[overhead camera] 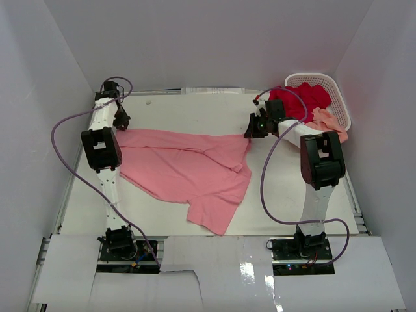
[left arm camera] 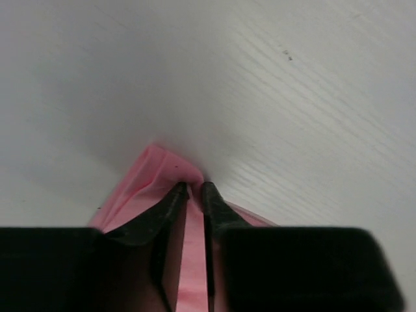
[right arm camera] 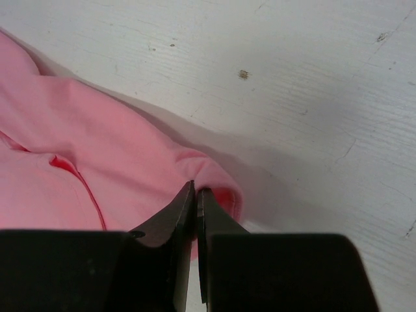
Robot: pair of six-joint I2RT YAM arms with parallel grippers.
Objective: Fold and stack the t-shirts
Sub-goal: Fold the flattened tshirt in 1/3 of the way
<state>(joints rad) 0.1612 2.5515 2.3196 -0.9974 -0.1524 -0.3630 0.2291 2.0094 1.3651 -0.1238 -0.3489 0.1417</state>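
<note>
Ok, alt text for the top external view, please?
A pink t-shirt lies spread on a white table between two robot arms, the left tool and right tool each at a far corner. At far right, a white basket holds a red t-shirt and a peach t-shirt.

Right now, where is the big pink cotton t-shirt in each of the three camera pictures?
Top external: pink cotton t-shirt spread across the middle of the picture.
Left wrist: small pink fold, lower centre, in the left gripper.
Right wrist: fills the left side, edge in the right gripper.
Shared landmark: the white table under it.
</note>
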